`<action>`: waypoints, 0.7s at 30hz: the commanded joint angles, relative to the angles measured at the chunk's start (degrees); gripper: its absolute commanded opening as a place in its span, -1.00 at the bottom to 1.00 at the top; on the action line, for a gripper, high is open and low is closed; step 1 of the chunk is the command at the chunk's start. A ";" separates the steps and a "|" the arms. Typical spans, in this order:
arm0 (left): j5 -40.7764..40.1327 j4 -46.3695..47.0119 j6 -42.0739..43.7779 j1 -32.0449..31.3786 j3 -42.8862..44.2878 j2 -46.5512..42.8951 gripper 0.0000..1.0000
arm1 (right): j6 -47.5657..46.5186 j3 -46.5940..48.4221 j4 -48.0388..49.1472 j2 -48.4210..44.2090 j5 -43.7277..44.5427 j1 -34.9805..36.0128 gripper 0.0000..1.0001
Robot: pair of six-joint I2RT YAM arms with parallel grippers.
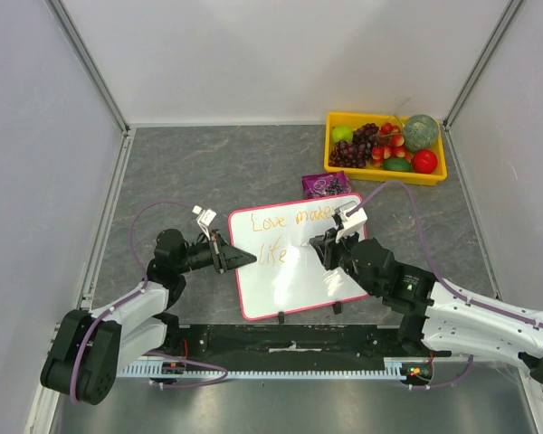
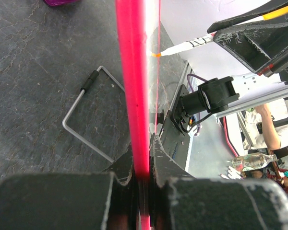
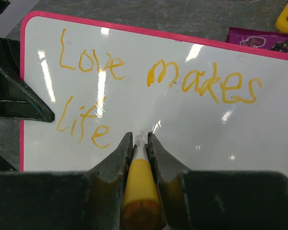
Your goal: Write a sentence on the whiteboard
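Whiteboard (image 1: 299, 282) sits edge-clamped in left pincer (image 1: 236, 256); right pincer (image 3: 140, 143) pinches marker (image 3: 140, 191), tip seemingly touching it.

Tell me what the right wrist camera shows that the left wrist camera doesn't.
Only the right wrist view shows the whiteboard face-on, with the sentence legible in orange as "Love makes life", and the marker clamped in the right gripper. Only the left wrist view shows the board edge-on, its pink frame pinched in the left gripper, and a bent wire stand on the table beside it. Both show the board, the marker and the other arm's gripper.
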 commanded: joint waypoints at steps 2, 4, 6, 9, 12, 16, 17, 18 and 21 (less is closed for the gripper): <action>-3.93 -3.73 10.53 -0.30 -0.18 1.09 -0.96 | 0.68 -1.17 -0.64 -0.05 0.72 -0.12 -1.00; -3.93 -3.73 10.53 -0.30 -0.18 1.18 -0.96 | 0.94 -1.43 -1.08 -0.31 0.37 -0.13 -1.00; -3.84 -3.65 10.53 -0.30 -0.18 1.09 -0.96 | 1.29 -1.87 -1.35 -0.66 0.02 -0.12 -1.00; -3.93 -3.65 10.45 -0.30 -0.18 1.09 -0.96 | 1.82 -2.49 -1.70 -1.36 -0.42 -0.12 -1.00; -3.84 -3.65 10.53 -0.30 -0.18 1.27 -0.96 | 2.17 -2.93 -2.31 -1.72 -0.95 -0.12 -1.00; -3.93 -3.65 10.45 -0.38 -0.18 1.27 -0.96 | 2.61 -3.45 -3.02 -2.24 -2.52 -0.12 -1.00; -3.93 -3.56 10.45 -0.39 -0.18 1.09 -0.96 | 2.70 -3.72 -3.37 -2.42 -2.88 -0.12 -1.00; -3.84 -3.65 10.53 -0.30 -0.18 1.18 -0.96 | 2.61 -3.81 -3.37 -2.68 -3.23 -0.12 -1.00; -3.84 -3.65 10.53 -0.30 -0.09 1.27 -0.96 | 3.14 -4.42 -3.81 -3.30 -3.93 -0.12 -1.00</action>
